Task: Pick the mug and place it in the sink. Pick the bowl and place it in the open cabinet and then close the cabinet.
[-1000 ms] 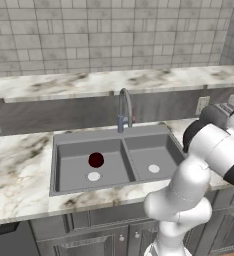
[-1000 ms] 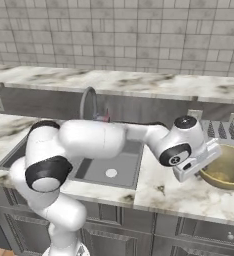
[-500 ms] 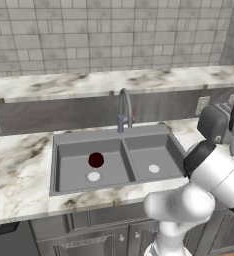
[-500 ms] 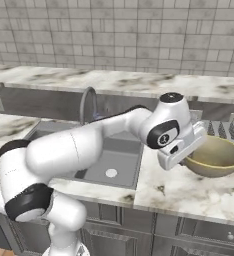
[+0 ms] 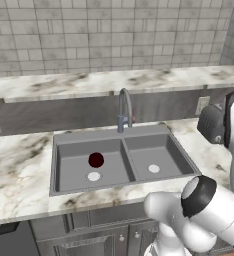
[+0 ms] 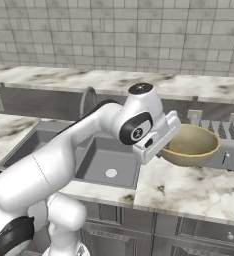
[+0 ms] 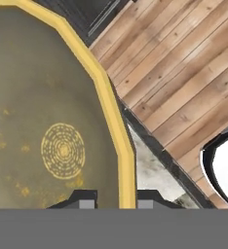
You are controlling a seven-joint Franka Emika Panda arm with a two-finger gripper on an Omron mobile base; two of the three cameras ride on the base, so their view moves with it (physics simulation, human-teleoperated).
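— Round yellowish-tan bowl [image 6: 191,145] with paler olive inside?
— Lifted clear of the marble counter [image 6: 189,187], tilted, right of the matte grey double-basin sink [image 5: 121,157], in front of a grey toaster [image 6: 228,145].
— Two-finger gripper [image 7: 116,202]?
— Pinching the bowl's yellow rim, one dark fingertip [image 7: 82,199] inside, the other outside.
— Small dark red mug [image 5: 96,160]?
— Upright in the left basin, just beyond its pale round drain [image 5: 93,176].
— Beyond that?
— Tall curved grey tap [image 5: 124,107] at the sink's far edge; grey tiled wall [image 5: 109,35] behind a raised marble ledge.
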